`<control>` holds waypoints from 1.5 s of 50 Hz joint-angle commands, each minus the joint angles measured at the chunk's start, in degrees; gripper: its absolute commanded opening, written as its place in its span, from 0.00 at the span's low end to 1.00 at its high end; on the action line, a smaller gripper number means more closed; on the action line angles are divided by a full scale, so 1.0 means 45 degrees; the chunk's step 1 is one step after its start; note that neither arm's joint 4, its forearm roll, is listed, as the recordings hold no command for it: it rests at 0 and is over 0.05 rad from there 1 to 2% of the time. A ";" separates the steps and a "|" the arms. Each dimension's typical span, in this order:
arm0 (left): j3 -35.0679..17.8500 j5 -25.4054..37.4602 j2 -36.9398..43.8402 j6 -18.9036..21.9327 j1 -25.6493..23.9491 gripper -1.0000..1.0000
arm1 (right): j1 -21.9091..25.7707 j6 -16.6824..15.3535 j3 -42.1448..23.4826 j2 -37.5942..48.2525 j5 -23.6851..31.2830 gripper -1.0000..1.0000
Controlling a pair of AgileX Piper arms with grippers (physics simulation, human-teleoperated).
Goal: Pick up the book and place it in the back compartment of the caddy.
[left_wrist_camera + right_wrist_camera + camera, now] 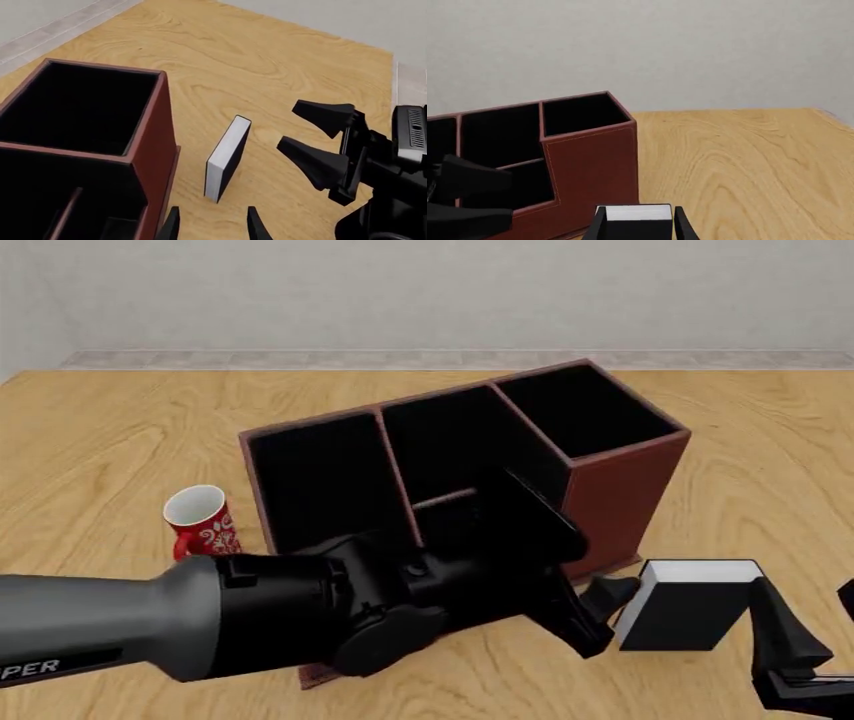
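Worktop: light wood-grain. Resting on it: reddish-brown caddy, centre; red-and-white mug, upright, left of caddy; black book, upright, right of caddy.

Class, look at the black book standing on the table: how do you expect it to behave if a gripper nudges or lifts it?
The book stands upright on a narrow edge, so a sideways nudge would probably tip it. Its hard cover looks stiff, so it should lift without sagging. The cover looks smooth, possibly slippery.
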 commanded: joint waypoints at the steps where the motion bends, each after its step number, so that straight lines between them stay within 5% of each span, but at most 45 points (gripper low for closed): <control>1: -0.0780 0.0289 0.0742 -0.0079 0.0009 1.00 | 0.0008 -0.0075 -0.0004 -0.0123 0.0077 1.00; 54: -0.3336 0.1043 0.3445 0.0287 0.0087 1.00 | 0.0009 -0.0013 0.0006 0.0094 -0.0106 1.00; 61: -0.3584 0.0977 0.3431 -0.0307 0.0065 1.00 | 0.0006 0.0028 0.0006 0.0113 -0.0098 1.00; 75: -0.4185 0.1356 0.4076 0.0209 0.0107 1.00 | 0.0015 -0.0039 0.0002 -0.0010 -0.0020 1.00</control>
